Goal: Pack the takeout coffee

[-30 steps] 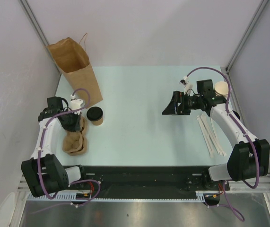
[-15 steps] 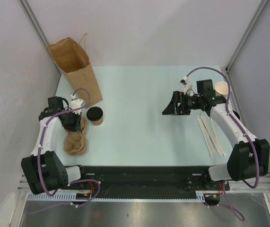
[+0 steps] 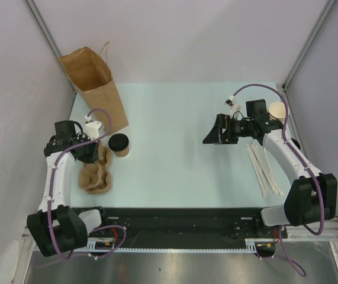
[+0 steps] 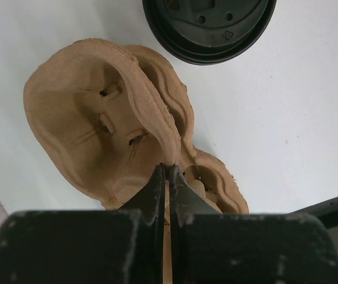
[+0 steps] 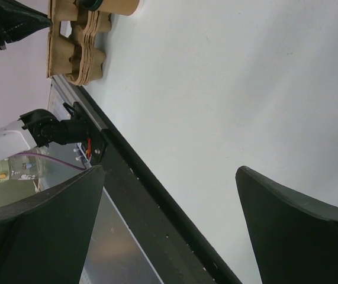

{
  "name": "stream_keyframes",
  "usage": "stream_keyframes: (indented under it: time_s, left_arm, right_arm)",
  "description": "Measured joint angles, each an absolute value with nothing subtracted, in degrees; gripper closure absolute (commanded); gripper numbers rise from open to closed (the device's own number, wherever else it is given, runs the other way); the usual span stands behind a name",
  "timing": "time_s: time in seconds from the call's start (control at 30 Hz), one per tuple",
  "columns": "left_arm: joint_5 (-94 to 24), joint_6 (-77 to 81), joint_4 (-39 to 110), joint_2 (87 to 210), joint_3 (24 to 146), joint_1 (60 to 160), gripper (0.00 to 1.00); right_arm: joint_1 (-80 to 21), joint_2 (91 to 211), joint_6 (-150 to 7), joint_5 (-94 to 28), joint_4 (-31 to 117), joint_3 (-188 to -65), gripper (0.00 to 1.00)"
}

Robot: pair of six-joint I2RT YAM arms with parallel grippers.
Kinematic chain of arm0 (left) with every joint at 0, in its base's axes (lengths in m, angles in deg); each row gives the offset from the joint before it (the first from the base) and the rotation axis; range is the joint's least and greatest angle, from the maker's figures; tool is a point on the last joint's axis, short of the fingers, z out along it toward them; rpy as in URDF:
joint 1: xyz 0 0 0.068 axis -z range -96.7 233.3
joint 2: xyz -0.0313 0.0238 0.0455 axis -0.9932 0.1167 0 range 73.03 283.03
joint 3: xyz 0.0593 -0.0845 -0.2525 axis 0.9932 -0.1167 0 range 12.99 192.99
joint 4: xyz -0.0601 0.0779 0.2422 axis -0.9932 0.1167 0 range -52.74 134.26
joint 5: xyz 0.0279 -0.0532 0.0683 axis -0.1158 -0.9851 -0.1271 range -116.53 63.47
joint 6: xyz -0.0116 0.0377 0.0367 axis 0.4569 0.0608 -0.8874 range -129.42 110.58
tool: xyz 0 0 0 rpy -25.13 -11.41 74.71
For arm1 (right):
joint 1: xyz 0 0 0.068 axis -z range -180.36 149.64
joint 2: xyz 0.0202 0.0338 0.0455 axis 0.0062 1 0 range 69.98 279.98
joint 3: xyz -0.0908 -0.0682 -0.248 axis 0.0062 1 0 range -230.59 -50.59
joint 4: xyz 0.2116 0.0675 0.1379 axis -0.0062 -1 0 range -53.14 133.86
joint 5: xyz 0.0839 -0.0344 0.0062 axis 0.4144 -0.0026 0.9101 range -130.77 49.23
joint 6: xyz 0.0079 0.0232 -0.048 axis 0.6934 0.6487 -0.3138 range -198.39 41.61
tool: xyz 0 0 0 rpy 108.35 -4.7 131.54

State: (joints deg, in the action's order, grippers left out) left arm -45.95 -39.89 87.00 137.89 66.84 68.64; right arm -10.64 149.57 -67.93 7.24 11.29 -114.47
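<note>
Just beside the left hand (image 4: 167, 171) pinching a carrier (image 4: 86, 118) stands takeout coffee (image 3: 119, 144).

Pale mint table (image 3: 174, 136) between plain grey-white walls (image 3: 186, 35) — metal corner posts (image 3: 46, 35), soft even light.

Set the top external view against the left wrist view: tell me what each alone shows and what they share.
Only the top view: the brown paper bag, the open right gripper, lidless paper cups and white straws. Only the wrist view: the left gripper seen close, pinched shut on the rim of the pulp carrier. Both: that carrier and the takeout coffee with its black lid, standing just beside it.
</note>
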Motion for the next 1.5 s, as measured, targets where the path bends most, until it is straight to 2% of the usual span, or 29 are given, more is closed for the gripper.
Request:
stream_keyframes:
  time_s: [0.1, 0.2, 0.33, 0.43, 0.7, 0.87, 0.9, 0.97, 1.23, 1.5]
  left_arm:
    - [-45.6, -39.9, 87.5, 136.3, 66.9, 68.6, 1.00]
    - [-45.4, -39.9, 87.9, 136.2, 66.9, 68.6, 1.00]
    - [-45.5, -39.2, 90.0, 136.1, 68.6, 68.7, 1.00]
    - [-46.7, -38.3, 91.7, 135.1, 71.5, 68.7, 1.00]
    - [-53.6, -33.8, 95.6, 127.8, 77.1, 68.7, 1.00]
    - [-60.4, -30.3, 97.6, 124.0, 79.8, 68.9, 1.00]
    - [-61.3, -29.8, 97.8, 123.4, 80.0, 69.0, 1.00]
    - [-62.7, -28.3, 98.1, 121.9, 80.0, 70.1, 1.00]
    - [-62.7, -22.7, 96.2, 118.7, 76.2, 79.5, 1.00]
    - [-62.2, -18.8, 93.2, 118.7, 75.6, 82.4, 1.00]
  right_arm:
    - [-11.1, 149.6, -67.9, 7.5, 11.4, -114.5, 0.00]
    - [-12.6, 149.7, -67.4, 7.7, 12.2, -114.5, 0.05]
    - [-17.6, 150.7, -64.6, 8.0, 15.9, -114.5, 0.16]
    - [-22.0, 152.0, -60.4, 8.4, 21.6, -114.5, 0.24]
    - [-32.5, 162.1, -46.4, 8.1, 40.9, -120.4, 0.32]
    - [-38.4, 168.1, -40.7, 6.2, 48.1, -128.8, 0.47]
    - [-39.2, 168.9, -40.4, 6.0, 49.0, -130.1, 0.54]
    - [-41.1, 170.3, -39.5, 5.5, 50.2, -133.0, 0.58]
    - [-47.4, 173.9, -38.1, 3.5, 50.4, -142.0, 0.63]
    - [-50.7, 175.2, -38.6, 1.4, 47.8, -142.5, 0.64]
